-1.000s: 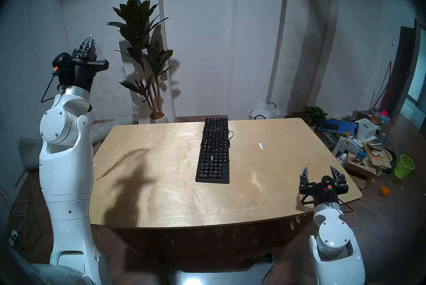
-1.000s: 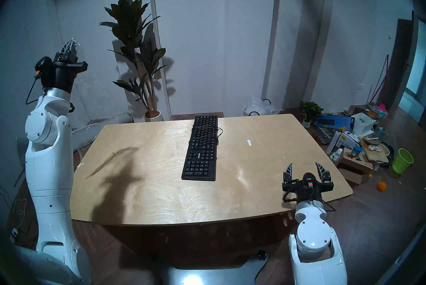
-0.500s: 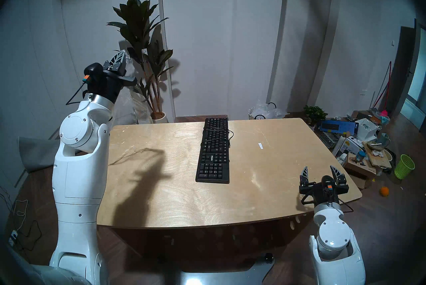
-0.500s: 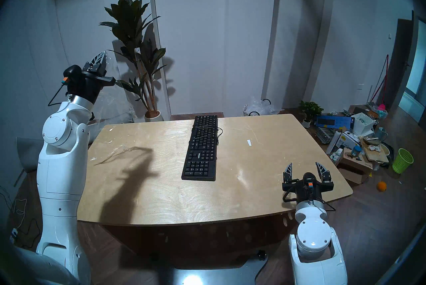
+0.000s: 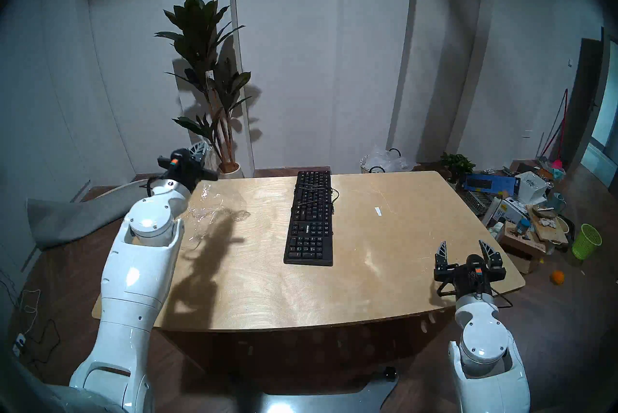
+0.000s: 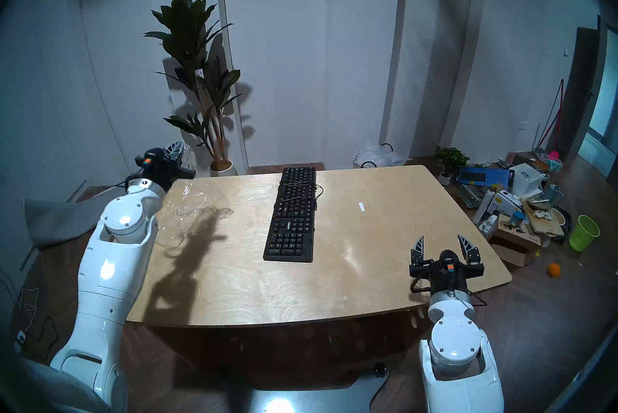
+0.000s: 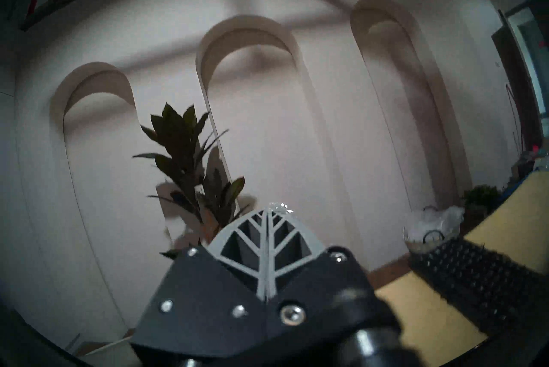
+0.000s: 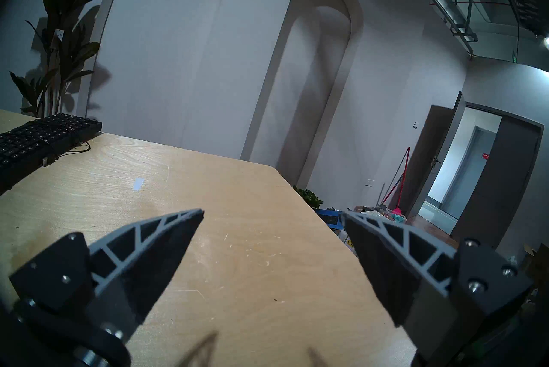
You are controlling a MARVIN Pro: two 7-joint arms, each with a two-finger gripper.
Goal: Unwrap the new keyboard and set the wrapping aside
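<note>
The black keyboard [image 5: 311, 218] lies bare, lengthwise at the middle back of the wooden table [image 5: 301, 302], its thin cable looped over the keys; it also shows in the wrist views [image 7: 475, 268] [image 8: 38, 137]. My left gripper [image 5: 200, 148] [image 6: 177, 148] hangs well above the table's far left corner, shut on the clear wrinkled wrapping [image 5: 214, 208] [image 6: 187, 211]. The film trails from the fingertips down onto the tabletop. A scrap of film pokes out at the closed tips [image 7: 279, 206]. My right gripper [image 5: 463, 245] [image 8: 271, 213] is open and empty above the near right corner.
A tall potted plant [image 5: 207, 84] stands behind the left gripper. A whitish bag with black handles [image 5: 384, 161] sits behind the table. Boxes and clutter [image 5: 521, 201] and a green basket [image 5: 587, 241] fill the floor at right. A small white label [image 5: 378, 211] lies on the table.
My left arm swung down from high at the left to the table's far left corner, carrying the wrapping, which now partly rests on the tabletop. The right arm and keyboard stayed put.
</note>
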